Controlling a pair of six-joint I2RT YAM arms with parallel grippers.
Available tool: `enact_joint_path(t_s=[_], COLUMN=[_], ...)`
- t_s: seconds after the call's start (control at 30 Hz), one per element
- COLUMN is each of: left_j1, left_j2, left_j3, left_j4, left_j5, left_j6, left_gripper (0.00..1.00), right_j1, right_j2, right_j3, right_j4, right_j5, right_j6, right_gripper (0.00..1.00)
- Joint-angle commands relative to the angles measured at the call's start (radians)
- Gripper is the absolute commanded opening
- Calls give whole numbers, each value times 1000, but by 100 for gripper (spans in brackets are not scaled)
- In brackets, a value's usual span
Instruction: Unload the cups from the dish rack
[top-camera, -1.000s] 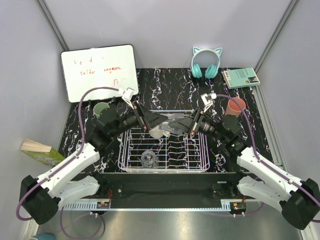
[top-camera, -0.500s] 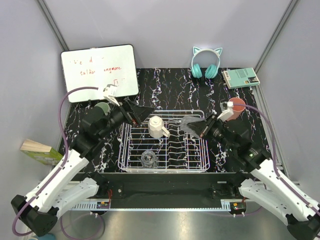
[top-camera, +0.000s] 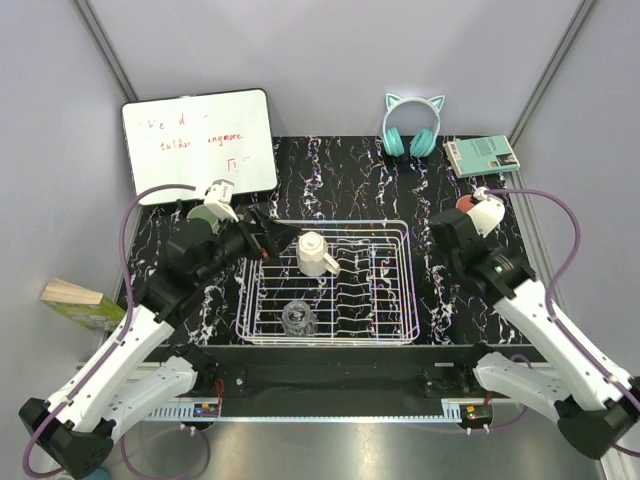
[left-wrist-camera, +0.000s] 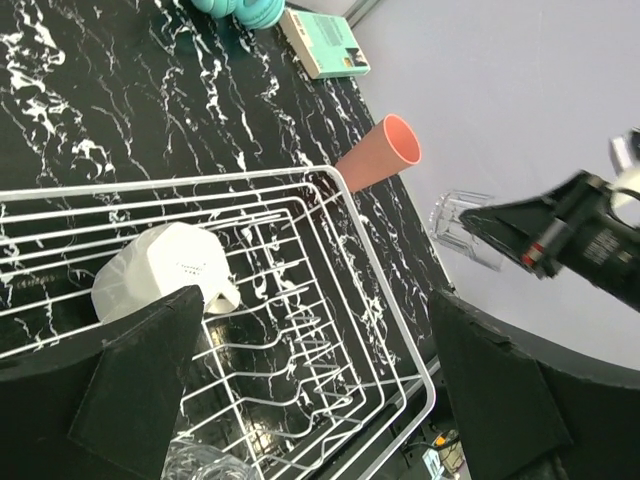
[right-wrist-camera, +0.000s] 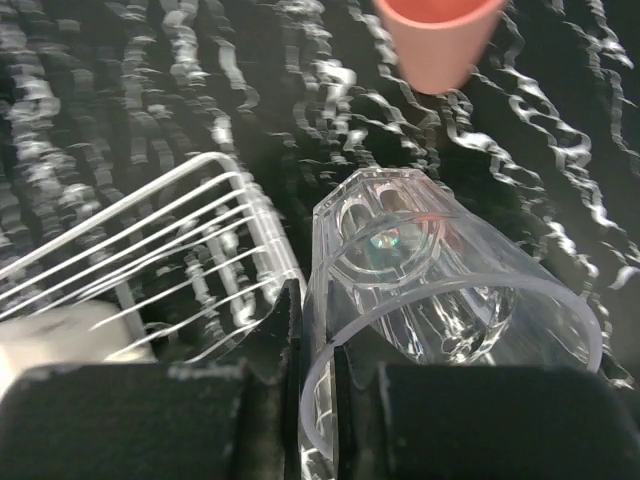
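The white wire dish rack holds a cream handled mug upside down and a clear glass near its front. My left gripper is open and empty at the rack's left rear corner. In its wrist view the mug lies just ahead. My right gripper is shut on the rim of a second clear glass, held above the table right of the rack. A pink cup stands just beyond it. From above, the right arm hides that glass.
A pale green cup stands left of the rack, partly behind the left arm. A whiteboard leans at the back left. Teal headphones and a green book lie at the back right. A thick book sits at the far left.
My right gripper has carried the clear glass out of the rack, rightward toward the pink cup. My left gripper has drawn back left from the mug and stays open.
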Motion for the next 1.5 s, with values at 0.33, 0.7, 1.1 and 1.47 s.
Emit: enact_joint_path(t_s=[0.33,0.7,1.1,1.47], left_j1=[3,1,3,3], left_j2=[-41,4,25,44], left_j3=[-59,-71,-86,-99], left_j4=[-66,-63,-51,-46], left_j5=[-26,-12,-4,-6], left_j6=[-16,-47,-65,-67], left_gripper=[99,98,98,97], right_j1=[-298,-438,-510,-512], right_j2=[251,393,558,614], right_j3=[-23,12,32,66], right_j4=[44,50,94,98], right_j5=[-127,-272,-347,-319], right_j6=[-29,-45,-61,-80], right_gripper=[0,0,0,6])
